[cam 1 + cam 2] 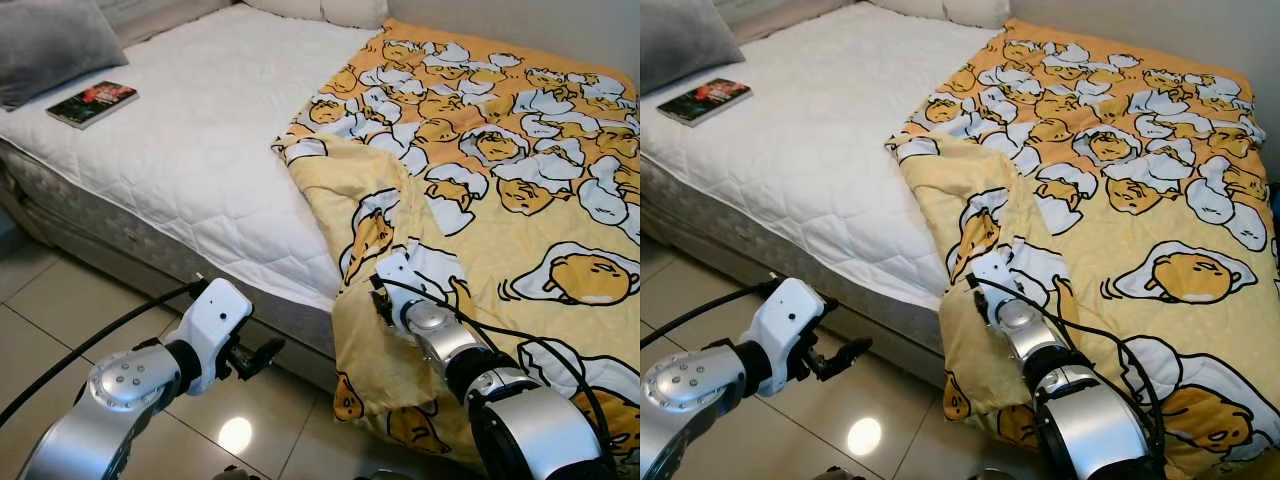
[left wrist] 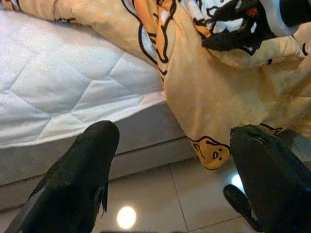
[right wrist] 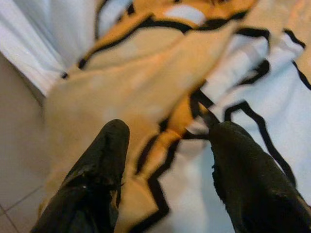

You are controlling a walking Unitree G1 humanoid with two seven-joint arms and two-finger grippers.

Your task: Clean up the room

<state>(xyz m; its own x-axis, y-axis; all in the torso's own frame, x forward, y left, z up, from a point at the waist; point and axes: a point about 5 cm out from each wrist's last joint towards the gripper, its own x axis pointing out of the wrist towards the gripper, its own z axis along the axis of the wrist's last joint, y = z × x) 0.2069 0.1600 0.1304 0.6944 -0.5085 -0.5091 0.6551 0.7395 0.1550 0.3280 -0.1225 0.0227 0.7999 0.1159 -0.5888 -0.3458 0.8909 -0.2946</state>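
A yellow blanket (image 1: 500,170) printed with cartoon eggs covers the right half of the bed, and its near corner hangs over the bed's side toward the floor. My right gripper (image 3: 167,131) is at that hanging fold near the bed's edge. Its fingers are open, with the cloth lying between and behind them. It also appears as a black shape against the blanket in the left wrist view (image 2: 233,29). My left gripper (image 1: 262,352) hovers open over the floor beside the bed, to the left of the hanging corner. A book (image 1: 92,103) lies on the bare white mattress (image 1: 200,150) at the far left.
A grey pillow (image 1: 50,40) rests at the bed's far left corner, and white pillows (image 1: 320,10) lie at the head. Glossy floor tiles (image 1: 60,310) run along the near side of the bed. A black cable (image 1: 90,350) trails from my left arm.
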